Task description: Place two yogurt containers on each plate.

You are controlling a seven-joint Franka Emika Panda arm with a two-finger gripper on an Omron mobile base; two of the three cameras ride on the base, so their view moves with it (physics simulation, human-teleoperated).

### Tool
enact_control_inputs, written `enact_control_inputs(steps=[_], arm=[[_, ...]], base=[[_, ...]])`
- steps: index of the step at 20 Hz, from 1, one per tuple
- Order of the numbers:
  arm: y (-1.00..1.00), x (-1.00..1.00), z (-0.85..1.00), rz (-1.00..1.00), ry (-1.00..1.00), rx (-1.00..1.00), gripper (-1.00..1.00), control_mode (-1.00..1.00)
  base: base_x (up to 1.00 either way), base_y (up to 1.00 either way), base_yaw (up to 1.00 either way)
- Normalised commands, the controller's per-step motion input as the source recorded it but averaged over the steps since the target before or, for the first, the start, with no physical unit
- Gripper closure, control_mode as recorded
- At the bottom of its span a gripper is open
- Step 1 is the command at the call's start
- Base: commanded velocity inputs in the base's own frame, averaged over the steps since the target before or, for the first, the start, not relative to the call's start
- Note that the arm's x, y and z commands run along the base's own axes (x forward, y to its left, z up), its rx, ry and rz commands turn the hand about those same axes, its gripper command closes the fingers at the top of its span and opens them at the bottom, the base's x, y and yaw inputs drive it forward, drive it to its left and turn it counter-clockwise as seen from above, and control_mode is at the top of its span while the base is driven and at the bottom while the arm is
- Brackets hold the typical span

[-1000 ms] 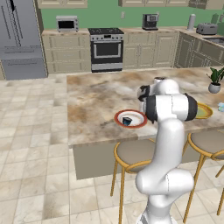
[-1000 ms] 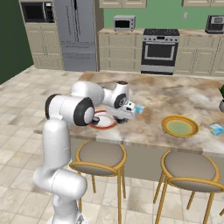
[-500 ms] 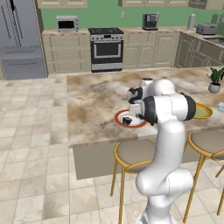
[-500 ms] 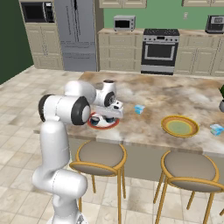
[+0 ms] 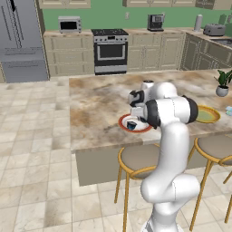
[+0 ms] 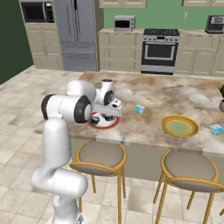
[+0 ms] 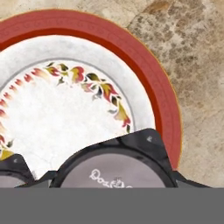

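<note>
On the marble table (image 6: pixel 157 94) there are two plates and four yogurt containers.

The red-rimmed plate (image 6: pixel 101 127) lies near the table's front edge, above one of the two stools (image 6: pixel 100 154) seen in the right base view. It is white inside, with a ring of small leaves and flowers, as the hand view shows (image 7: pixel 144 74). The first dark yogurt container (image 5: pixel 132 125) stands on this plate, toward its near-left side in the left base view, and the right base view shows it there too (image 6: pixel 95 118).

The hand (image 6: pixel 109 115) hangs directly over the same plate (image 5: pixel 124 120), pointing down, with the arm folded in behind it. It is clenched on the second dark yogurt container (image 7: pixel 114 173). That cup's pale top with faint lettering sits right up against the camera, between the finger tips and over the plate's inner white area. I cannot tell whether its base already touches the plate.

The yellow-green plate (image 6: pixel 166 124), with a golden rim, lies well apart to the right along the same front edge and carries nothing. It also shows in the left base view (image 5: pixel 213 118).

The two light blue containers both stand on bare table. The first light blue yogurt container (image 6: pixel 139 109) is between the two plates and a little farther back. The second light blue yogurt container (image 6: pixel 216 129) is just beyond the yellow-green plate, on its far right side.

One potted plant (image 5: pixel 222 84) stands behind the yellow-green plate at the table's right end.
</note>
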Motion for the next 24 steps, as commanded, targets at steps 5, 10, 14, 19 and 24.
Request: enact_control_inputs(steps=[5, 10, 14, 19, 24], arm=[[0.00, 0.28, -0.09, 0.00, 0.00, 0.00, 1.00, -1.00], [0.00, 0.11, -0.19, 0.00, 0.00, 0.00, 1.00, -1.00], [0.00, 0.00, -0.25, 0.00, 0.00, 0.00, 1.00, -1.00], [0.00, 0.00, -0.11, 0.00, 0.00, 0.00, 1.00, -1.00], [0.00, 0.00, 0.00, 0.00, 0.00, 0.00, -1.00, -1.00]], base=[[0.00, 0.00, 0.00], [0.00, 0.00, 0.00], [0.00, 0.00, 0.00], [0.00, 0.00, 0.00], [0.00, 0.00, 0.00]])
